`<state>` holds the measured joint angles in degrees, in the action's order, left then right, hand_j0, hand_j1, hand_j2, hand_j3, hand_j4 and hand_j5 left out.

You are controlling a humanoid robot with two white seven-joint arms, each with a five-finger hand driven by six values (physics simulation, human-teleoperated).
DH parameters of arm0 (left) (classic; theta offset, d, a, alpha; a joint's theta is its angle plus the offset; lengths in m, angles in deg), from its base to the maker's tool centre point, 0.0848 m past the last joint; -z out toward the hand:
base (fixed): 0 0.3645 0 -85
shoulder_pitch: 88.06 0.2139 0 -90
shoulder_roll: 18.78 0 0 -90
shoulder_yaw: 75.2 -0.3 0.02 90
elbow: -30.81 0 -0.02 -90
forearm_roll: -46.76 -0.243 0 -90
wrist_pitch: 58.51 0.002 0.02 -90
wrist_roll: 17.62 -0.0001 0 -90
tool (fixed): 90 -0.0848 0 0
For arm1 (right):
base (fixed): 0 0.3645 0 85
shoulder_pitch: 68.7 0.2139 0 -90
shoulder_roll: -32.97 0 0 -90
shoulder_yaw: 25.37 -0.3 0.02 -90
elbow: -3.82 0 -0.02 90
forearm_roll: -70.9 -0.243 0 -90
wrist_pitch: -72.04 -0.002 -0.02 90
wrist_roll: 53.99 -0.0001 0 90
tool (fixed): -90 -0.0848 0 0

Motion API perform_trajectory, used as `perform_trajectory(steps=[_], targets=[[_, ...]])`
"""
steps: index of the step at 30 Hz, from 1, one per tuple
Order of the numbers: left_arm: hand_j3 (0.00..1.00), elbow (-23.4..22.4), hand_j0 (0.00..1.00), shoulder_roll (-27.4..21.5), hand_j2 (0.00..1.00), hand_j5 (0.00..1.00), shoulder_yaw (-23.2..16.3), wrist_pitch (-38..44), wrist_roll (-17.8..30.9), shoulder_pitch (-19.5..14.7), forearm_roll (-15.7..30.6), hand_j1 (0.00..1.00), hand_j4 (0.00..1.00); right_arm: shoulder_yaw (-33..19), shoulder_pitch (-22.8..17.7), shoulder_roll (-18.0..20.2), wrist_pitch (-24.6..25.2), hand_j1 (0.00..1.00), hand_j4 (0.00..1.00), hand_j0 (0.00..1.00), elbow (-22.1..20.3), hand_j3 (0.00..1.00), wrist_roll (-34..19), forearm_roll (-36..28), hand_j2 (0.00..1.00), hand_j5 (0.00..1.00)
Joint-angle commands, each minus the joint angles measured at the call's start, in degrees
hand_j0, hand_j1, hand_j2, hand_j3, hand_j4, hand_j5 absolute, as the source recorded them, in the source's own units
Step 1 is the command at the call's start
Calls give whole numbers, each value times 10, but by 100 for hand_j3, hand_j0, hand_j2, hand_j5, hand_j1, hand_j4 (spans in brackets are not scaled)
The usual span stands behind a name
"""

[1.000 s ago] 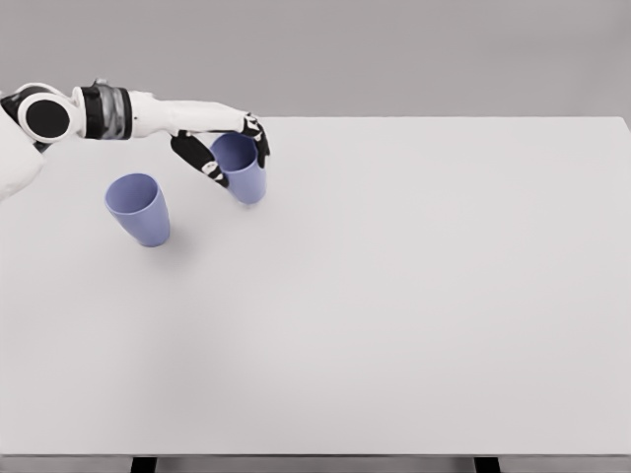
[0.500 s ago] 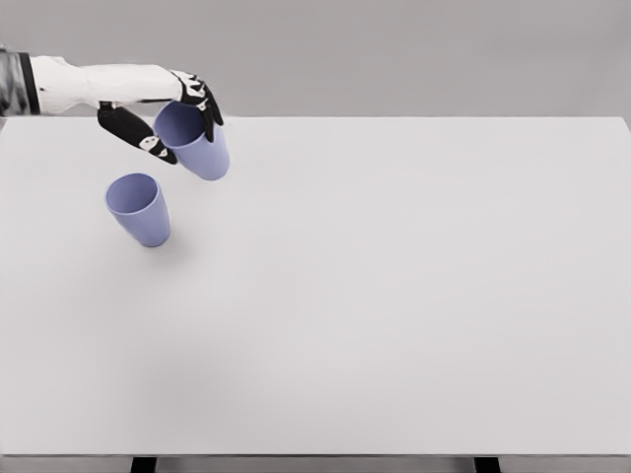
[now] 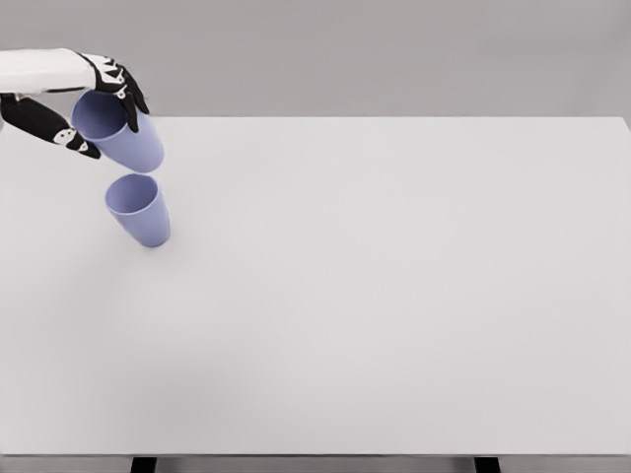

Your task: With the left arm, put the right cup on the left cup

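Observation:
A lavender-blue cup [image 3: 139, 210] stands upright on the white table [image 3: 394, 286] at the far left. A second cup [image 3: 120, 133] of the same colour hangs in the air just above it and slightly to the left, tilted with its mouth toward the upper left. My left hand [image 3: 91, 108] is shut on this lifted cup, with black fingers [image 3: 126, 91] over its far side and the thumb on its near side. The lifted cup's base is close above the standing cup's rim, with a small gap between them. The right arm does not show.
The table's far edge runs just behind the hand, and its left edge lies close to the cups. A plain grey wall is behind. Two dark table legs show at the bottom edge.
My left hand has carried the cup up off the table and leftward, from right of the standing cup to a spot just above it. The standing cup has not moved.

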<state>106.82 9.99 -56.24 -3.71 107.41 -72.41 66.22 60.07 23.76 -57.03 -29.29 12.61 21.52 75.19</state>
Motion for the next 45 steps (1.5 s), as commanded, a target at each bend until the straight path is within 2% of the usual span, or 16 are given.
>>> perform_trajectory(steps=[1, 8, 10, 18, 26, 45], targets=[[49, 3, 49, -13, 49, 49, -4, 2, 0, 0, 5, 49, 49, 0, 0, 0, 0, 100, 100, 100, 0, 100, 0, 0, 100, 100], [49, 12, 49, -35, 49, 49, -19, 2, 0, 5, 2, 49, 49, 0, 0, 0, 0, 100, 100, 100, 0, 100, 0, 0, 100, 100], [49, 12, 49, -35, 49, 49, -18, 2, 0, 18, 1, 49, 49, 0, 0, 0, 0, 100, 100, 100, 0, 100, 0, 0, 100, 100], [49, 4, 49, -30, 49, 49, -15, 2, 0, 25, 0, 49, 49, 0, 0, 0, 0, 100, 100, 100, 0, 100, 0, 0, 100, 100], [49, -26, 49, -9, 49, 49, -13, 2, 0, 26, -3, 49, 49, 0, 0, 0, 0, 100, 100, 100, 0, 100, 0, 0, 100, 100], [50, -27, 50, -9, 50, 50, -9, 2, 0, 40, -7, 50, 50, 0, 0, 0, 0, 100, 100, 100, 0, 100, 0, 0, 100, 100]])
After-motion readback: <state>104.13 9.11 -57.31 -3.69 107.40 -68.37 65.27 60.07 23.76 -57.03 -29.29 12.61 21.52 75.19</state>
